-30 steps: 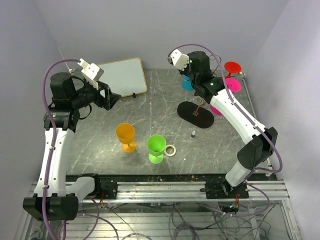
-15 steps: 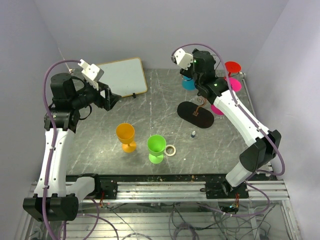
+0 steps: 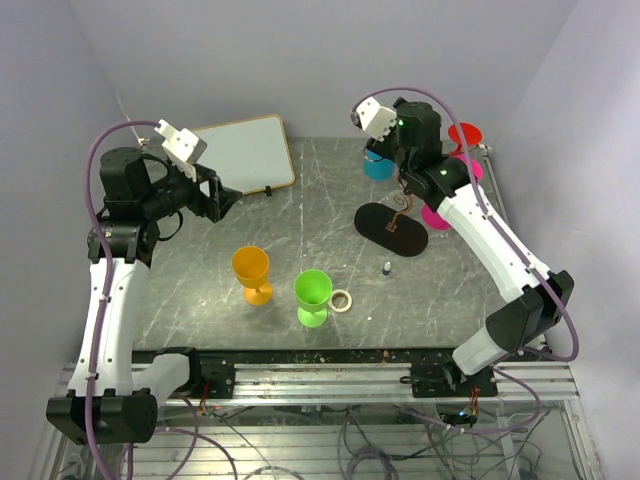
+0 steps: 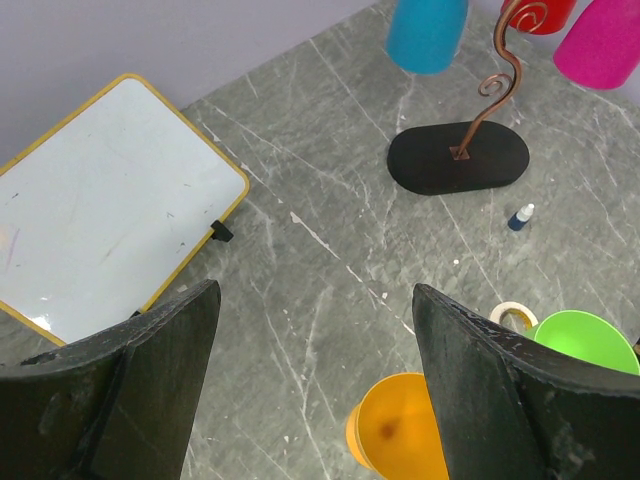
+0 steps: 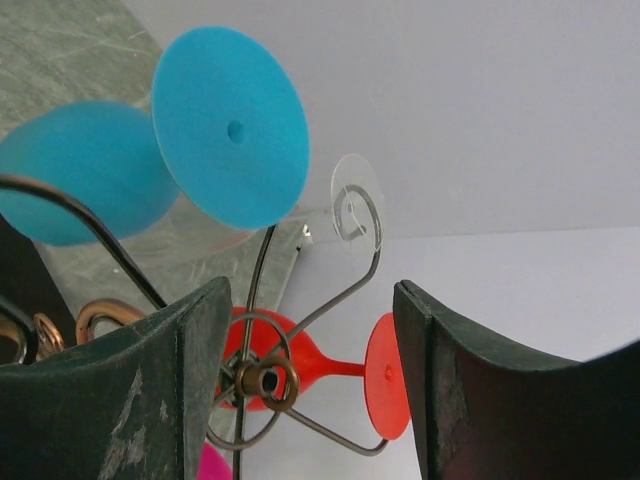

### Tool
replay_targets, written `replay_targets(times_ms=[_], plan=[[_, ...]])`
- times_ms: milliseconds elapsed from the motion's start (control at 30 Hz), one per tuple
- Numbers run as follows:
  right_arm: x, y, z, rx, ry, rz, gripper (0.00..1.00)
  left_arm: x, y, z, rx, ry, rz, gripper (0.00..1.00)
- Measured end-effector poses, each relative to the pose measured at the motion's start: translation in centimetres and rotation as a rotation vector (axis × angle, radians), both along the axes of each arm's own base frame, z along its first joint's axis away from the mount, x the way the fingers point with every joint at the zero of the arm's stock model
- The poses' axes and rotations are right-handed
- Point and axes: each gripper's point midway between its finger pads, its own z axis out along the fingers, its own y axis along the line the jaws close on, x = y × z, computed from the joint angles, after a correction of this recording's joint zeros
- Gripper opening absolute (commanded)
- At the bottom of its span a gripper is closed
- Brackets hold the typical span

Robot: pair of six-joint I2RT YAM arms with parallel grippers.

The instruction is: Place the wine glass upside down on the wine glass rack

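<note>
- Rack first: the wine glass rack (image 3: 395, 228) stands at the upper right of the top view. A blue glass (image 3: 377, 166), a red glass (image 3: 464, 134) and a pink glass (image 3: 464, 168) hang from its hooks.
- Your right gripper (image 5: 312, 350) hovers by the rack's crown, fingers spread wide with nothing between them.
- Your left gripper (image 4: 315, 380) is spread and empty too, high over the left of the table.
- Two to go, by my read: the orange wine glass (image 3: 251, 268) and the green wine glass (image 3: 313, 290) stand upright at lower centre, near each other.
- Draw the right arm straight away from the curled hooks so nothing snags.
- Grip the stem low, and mind the tape roll (image 3: 341, 300) just beside the green foot.
- Then flip the glass and slide its stem into a free hook.
</note>
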Motion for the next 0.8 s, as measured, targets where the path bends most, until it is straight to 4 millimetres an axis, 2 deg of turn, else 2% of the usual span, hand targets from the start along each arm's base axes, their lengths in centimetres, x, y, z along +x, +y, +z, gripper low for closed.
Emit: replay_targets(times_ms=[167, 400, 533, 633, 700, 733, 800], plan=[[-1.0, -0.5, 0.0, 0.031, 0.033, 0.031, 0.65, -0.1, 0.0, 0.0, 0.0, -0.004, 0.001, 0.88], [-1.6, -3.1, 0.6, 0.123, 0.057, 0.027, 0.65, -0.2, 0.1, -0.2, -0.001, 0.0, 0.003, 0.89], [-2.3, -3.9, 2.6, 0.231, 0.044, 0.066, 0.65, -0.2, 0.1, -0.5, -0.002, 0.005, 0.001, 0.9], [-3.5, -4.5, 4.8, 0.326, 0.02, 0.118, 0.65, -0.5, -0.2, -1.0, 0.006, 0.021, -0.035, 0.86], [-4.7, -5.0, 6.5, 0.383, 0.003, 0.167, 0.65, -0.7, -0.6, -1.8, 0.014, 0.056, -0.072, 0.85], [-5.8, -4.4, 7.5, 0.409, -0.001, 0.223, 0.65, -0.7, -0.7, -2.5, 0.019, 0.083, -0.091, 0.85], [-6.8, -5.2, 8.4, 0.432, -0.009, 0.247, 0.65, -0.6, -0.8, -4.2, 0.034, 0.139, -0.115, 0.85]])
